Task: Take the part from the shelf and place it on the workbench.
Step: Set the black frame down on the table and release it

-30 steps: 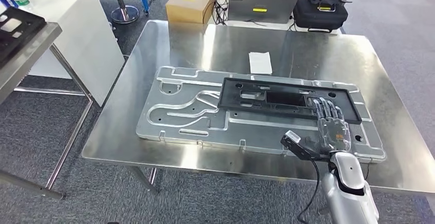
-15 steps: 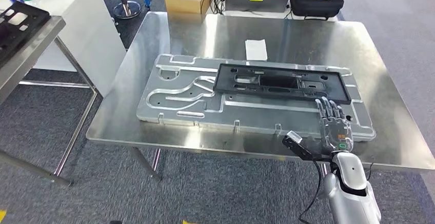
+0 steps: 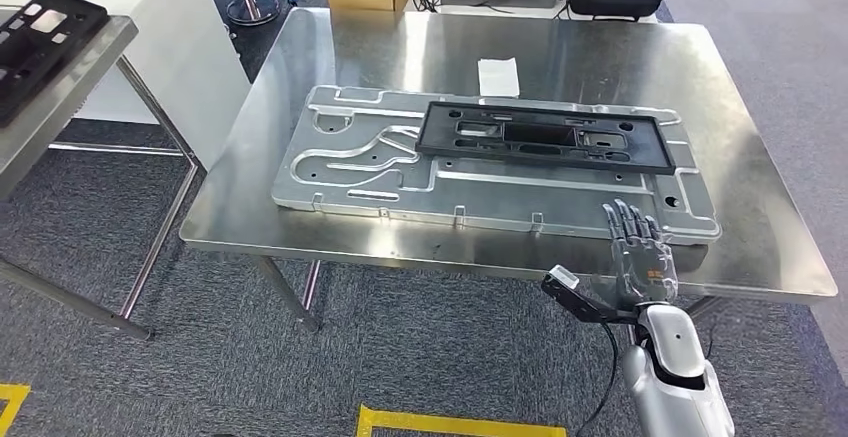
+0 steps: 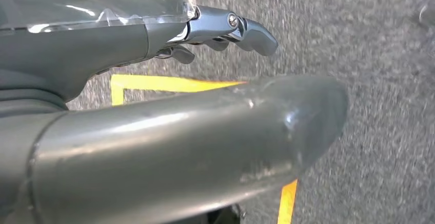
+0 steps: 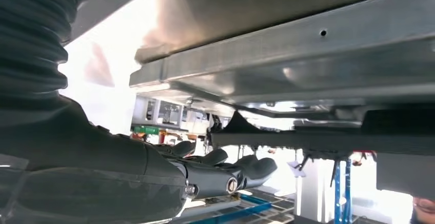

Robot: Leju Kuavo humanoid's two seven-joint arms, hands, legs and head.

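The right robot hand (image 3: 638, 250) hovers at the near edge of the worktop (image 3: 770, 227), its fingers straight and spread, holding nothing. Ahead of it and to its left, the black frame part (image 3: 545, 137) lies flat on a grey metal plate (image 3: 350, 172) on the worktop. The left robot hand (image 4: 169, 126) hangs over grey carpet (image 4: 379, 39), fingers loosely apart and empty.

The head camera looked down from high on the surface (image 3: 560, 67); the right wrist camera sat close behind its hand (image 5: 205, 175), level with that surface's edge; the left faced the floor (image 4: 359, 39).
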